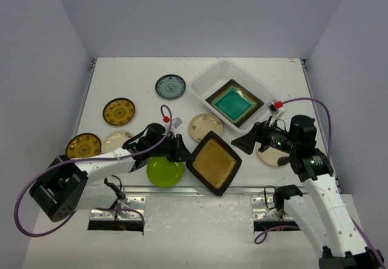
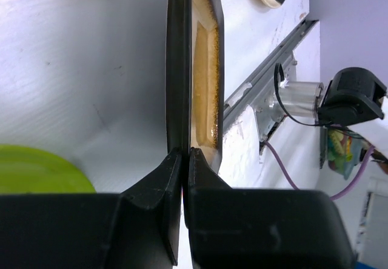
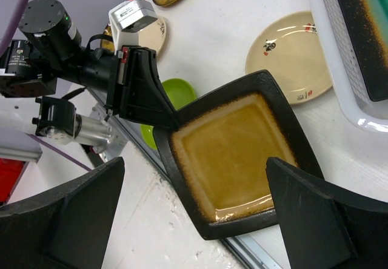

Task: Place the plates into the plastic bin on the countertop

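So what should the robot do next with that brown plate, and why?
Probably the right fingers should move in and take the brown plate. The left fingers pinch only one corner, the right ones are open and facing it, and the bin sits nearer the right arm.

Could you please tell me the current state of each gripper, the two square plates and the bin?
Brown square glazed plate: gripped at one corner by the left gripper.
Left gripper: shut on that plate.
Right gripper: open, holding nothing.
Teal square glazed plate: lying flat inside the translucent white plastic bin.
Plastic bin: upright, holding only the teal plate.
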`<state>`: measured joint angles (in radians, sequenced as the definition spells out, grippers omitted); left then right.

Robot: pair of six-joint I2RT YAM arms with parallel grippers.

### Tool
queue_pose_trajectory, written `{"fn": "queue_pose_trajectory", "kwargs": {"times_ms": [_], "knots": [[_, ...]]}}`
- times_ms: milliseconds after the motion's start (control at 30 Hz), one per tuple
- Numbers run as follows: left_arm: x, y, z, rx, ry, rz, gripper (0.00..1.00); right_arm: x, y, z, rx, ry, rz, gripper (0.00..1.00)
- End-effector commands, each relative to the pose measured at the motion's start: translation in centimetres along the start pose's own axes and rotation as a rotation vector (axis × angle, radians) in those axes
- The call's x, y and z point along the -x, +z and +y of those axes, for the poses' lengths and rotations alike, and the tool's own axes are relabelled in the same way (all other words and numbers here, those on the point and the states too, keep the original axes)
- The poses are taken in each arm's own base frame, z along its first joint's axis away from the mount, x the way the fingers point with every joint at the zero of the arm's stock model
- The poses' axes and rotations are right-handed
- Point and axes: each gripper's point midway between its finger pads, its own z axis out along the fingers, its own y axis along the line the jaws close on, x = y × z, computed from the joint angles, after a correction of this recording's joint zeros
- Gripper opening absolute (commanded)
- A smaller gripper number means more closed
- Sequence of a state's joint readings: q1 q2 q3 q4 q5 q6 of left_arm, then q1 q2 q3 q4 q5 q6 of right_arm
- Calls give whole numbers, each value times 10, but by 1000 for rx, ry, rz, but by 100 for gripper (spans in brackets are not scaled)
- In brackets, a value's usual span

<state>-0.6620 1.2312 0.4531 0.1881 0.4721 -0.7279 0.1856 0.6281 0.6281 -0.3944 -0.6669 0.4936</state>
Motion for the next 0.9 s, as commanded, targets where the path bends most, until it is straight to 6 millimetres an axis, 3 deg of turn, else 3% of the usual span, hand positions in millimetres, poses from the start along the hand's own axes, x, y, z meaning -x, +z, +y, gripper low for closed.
{"fn": "queue_pose_trajectory", "kwargs": {"times_ms": [0, 200, 533, 700, 733, 867], "knots": [[30, -18, -40, -174, -4, -88, 0, 17, -4, 4, -11, -37, -53, 99], [38, -43, -60, -294, -23, -126, 0, 20, -3, 3, -18, -35, -54, 99], [75, -91, -91, -260, 43, -277, 0, 30, -5, -1, -64, -17, -84, 99], [100, -110, -104, -218, 71, -351, 0, 54, -15, -11, -194, 28, -157, 99], [105, -111, -99, -184, 65, -354, 0, 58, -17, -10, -204, 33, -174, 99], [142, -116, -104, -196, 60, -381, 0, 88, -35, -1, -250, 27, -297, 99]]}}
